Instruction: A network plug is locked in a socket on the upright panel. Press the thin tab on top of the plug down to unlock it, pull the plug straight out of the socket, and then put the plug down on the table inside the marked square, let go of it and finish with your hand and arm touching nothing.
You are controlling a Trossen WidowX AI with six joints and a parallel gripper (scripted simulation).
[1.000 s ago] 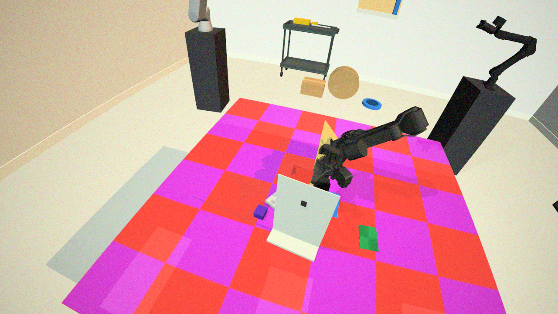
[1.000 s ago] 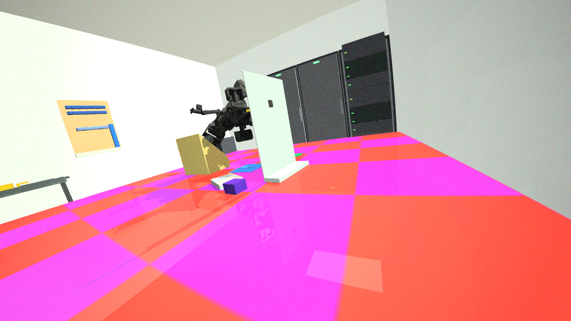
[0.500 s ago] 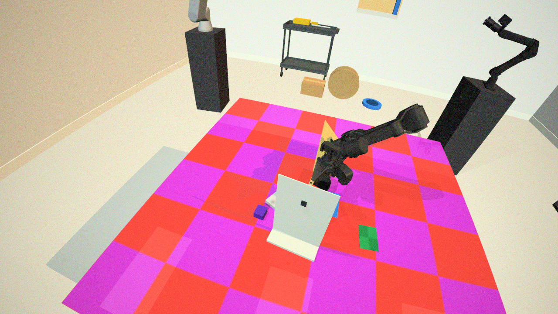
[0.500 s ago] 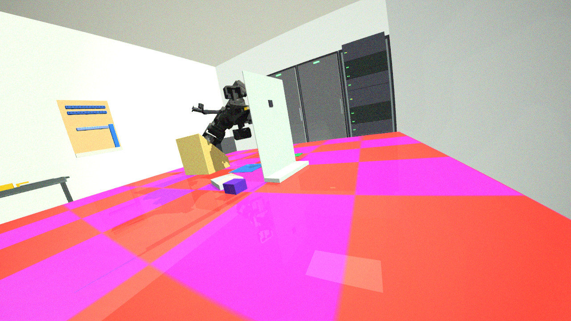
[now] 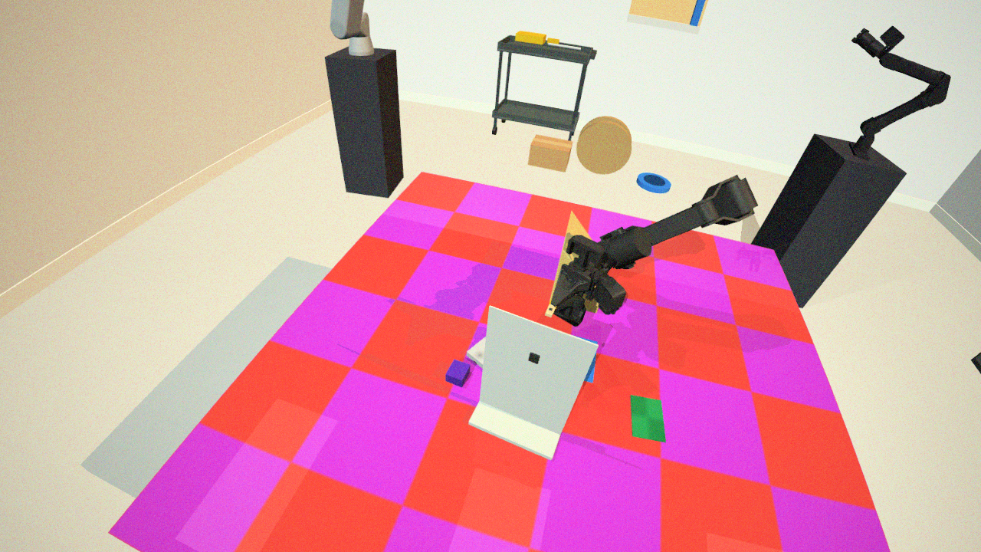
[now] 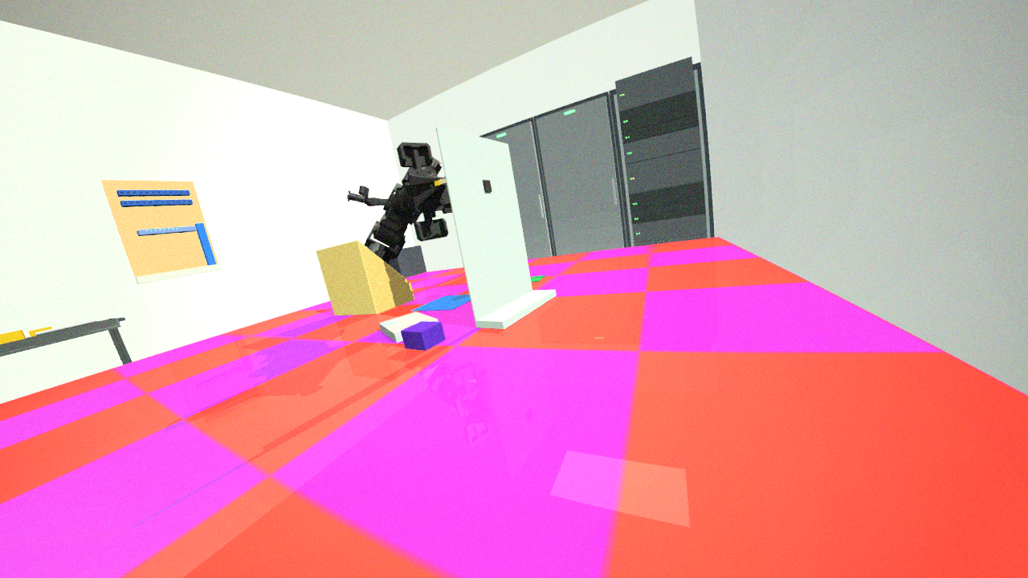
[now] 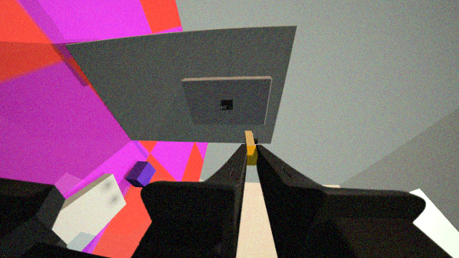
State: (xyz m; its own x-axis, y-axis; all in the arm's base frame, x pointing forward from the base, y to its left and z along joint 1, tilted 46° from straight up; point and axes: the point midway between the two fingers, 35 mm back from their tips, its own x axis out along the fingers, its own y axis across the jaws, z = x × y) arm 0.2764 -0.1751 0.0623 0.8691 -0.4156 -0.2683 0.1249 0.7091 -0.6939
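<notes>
The checkered worktop carries the upright panel, and the marked square lies green on it, off to one side of the panel's foot. The arm reaches in from behind the panel. In the wrist view the socket shows as a small dark hole, and it looks vacant, apart from what the tool carries. The tool is pinching the plug, a small yellow piece whose tip sticks out past the fingertips, in the air short of the panel face.

So the plug appears to be out, and the step in hand is the carry to the square. To do it well, keep the pinch firm, since only a little of the plug sits between the fingers. Swing wide of the panel edge rather than over it. Lower over the green patch until the plug rests on the worktop, then release and lift away.
</notes>
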